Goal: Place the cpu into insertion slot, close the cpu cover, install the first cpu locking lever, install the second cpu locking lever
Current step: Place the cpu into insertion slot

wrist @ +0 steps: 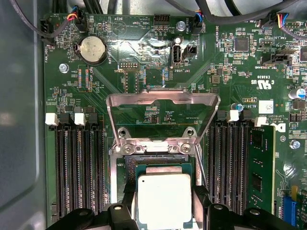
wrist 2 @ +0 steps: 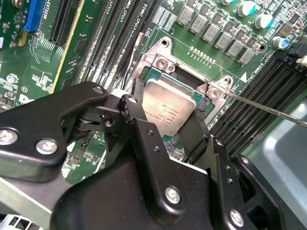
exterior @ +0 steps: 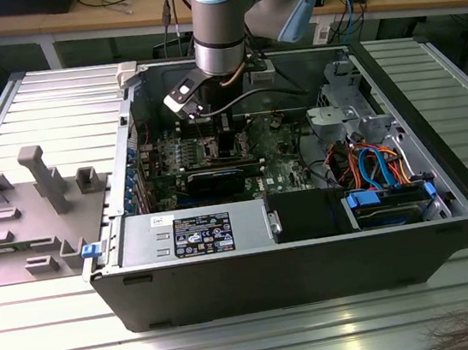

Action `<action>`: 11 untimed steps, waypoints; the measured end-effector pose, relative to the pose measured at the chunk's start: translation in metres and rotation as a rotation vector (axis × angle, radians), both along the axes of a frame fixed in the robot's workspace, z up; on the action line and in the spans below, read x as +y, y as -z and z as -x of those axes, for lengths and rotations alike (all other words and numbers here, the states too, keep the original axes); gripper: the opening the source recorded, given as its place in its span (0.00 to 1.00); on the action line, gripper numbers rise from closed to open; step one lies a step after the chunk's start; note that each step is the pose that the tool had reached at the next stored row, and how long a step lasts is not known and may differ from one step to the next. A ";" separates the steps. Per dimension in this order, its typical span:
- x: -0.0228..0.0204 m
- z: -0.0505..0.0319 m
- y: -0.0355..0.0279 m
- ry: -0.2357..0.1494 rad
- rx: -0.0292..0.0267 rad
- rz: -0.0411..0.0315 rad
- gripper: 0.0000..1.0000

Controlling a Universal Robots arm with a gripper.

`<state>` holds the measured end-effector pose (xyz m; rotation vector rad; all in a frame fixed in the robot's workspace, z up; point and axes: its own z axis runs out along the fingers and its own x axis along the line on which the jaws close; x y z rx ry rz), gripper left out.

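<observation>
Ribbed metal tabletop (exterior: 239, 347), with an open computer case (exterior: 298, 270) lying on it. The arm (exterior: 218, 22) reached down into the case over the green motherboard (exterior: 277, 143).

In both wrist views the end effector (wrist 2: 163, 122) was drawn narrow. Its black fingers (wrist 2: 133, 108) bore on two opposite edges of the cpu (wrist: 164, 199), so we took it as gripped. The cpu sat level, silver top up, directly over the slot (wrist: 139, 167). We could not tell whether it was fully seated or just above the contacts.

The cover (wrist: 163, 96) stood raised off the slot, hinged at the far edge, window clear. One lever (wrist 2: 268, 109) ran out as a thin rod from the slot's corner, unlatched.

Handling, our judgement: the cpu is light, thin and stiff, and its metal top is slick. The underside and the slot's contacts are the fragile parts. Any tilt or sideways scrub there could bend pins. Best hold is what we saw, pinching the green edges on opposite sides with modest force and keeping the chip flat.
</observation>
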<state>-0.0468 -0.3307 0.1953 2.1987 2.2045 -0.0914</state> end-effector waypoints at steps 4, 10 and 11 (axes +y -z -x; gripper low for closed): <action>-0.0001 0.0000 0.0001 0.000 0.0001 0.0001 0.55; 0.0000 0.0000 0.0002 0.000 0.0000 0.0000 0.55; 0.0000 -0.0001 0.0002 0.000 0.0000 -0.0001 0.55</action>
